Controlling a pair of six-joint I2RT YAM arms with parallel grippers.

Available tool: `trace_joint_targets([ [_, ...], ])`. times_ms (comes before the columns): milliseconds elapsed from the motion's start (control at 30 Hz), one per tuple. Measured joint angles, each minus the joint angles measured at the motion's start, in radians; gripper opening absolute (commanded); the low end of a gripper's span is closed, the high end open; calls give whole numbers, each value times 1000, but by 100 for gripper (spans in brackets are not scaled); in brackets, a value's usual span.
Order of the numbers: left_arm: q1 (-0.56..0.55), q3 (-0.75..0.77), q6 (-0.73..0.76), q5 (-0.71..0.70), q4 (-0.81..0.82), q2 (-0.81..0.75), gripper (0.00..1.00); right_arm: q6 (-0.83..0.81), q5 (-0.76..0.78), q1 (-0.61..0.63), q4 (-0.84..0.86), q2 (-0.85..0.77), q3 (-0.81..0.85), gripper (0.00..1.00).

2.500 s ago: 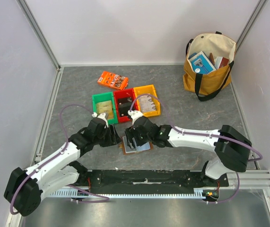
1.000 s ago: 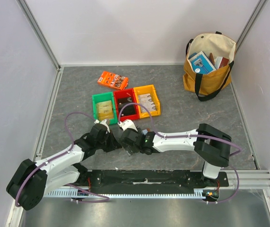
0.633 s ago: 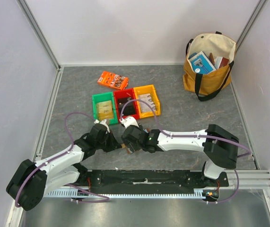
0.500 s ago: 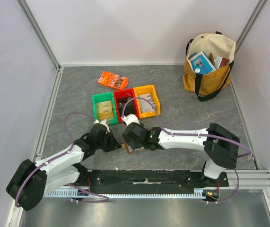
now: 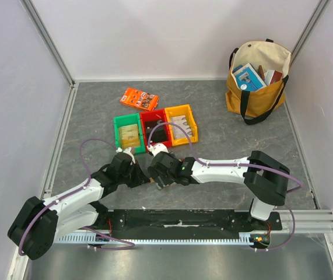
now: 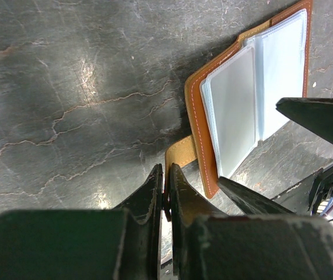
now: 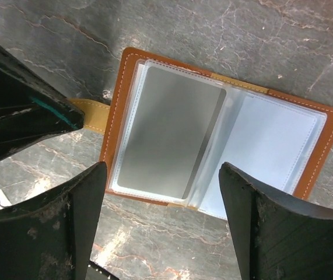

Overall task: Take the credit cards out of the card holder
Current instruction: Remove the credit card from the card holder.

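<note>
The card holder point(image 7: 125, 76) lies open on the table, brown leather with clear sleeves over pale lining. A silvery credit card point(image 7: 169, 137) sits in its left sleeve; the right sleeve looks pale and I cannot make out a card in it. My left gripper point(image 6: 166, 181) is shut on the holder's brown strap tab point(image 6: 181, 154) at the holder's edge. My right gripper point(image 7: 161, 169) hovers open right over the holder, its fingers astride the card's near end, touching nothing. In the top view both grippers meet and hide most of the holder; left gripper point(image 5: 140, 175), right gripper point(image 5: 159, 175).
Behind the grippers stand a green bin point(image 5: 117, 135), a red bin point(image 5: 144, 129) and a yellow bin point(image 5: 194, 121), with flat things in them. An orange printed box point(image 5: 139, 99) lies farther back. A yellow tote bag point(image 5: 258, 87) with books stands at the back right.
The right gripper has shifted slightly over the holder and its jaws have spread wider. The left gripper has moved down and closed on the strap.
</note>
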Motion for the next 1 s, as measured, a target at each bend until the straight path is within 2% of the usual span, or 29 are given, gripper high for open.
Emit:
trace_joint_targets([
  [200,0,0,0,0,-7,-8,2,0,8,0,3,48,1,85],
  [500,0,0,0,0,-28,-19,2,-7,56,-6,-35,26,3,79],
  [700,0,0,0,0,-40,-19,2,-32,44,-61,-51,-48,3,80],
  [1000,0,0,0,0,-48,-19,2,-53,-3,-96,-50,-57,3,82],
])
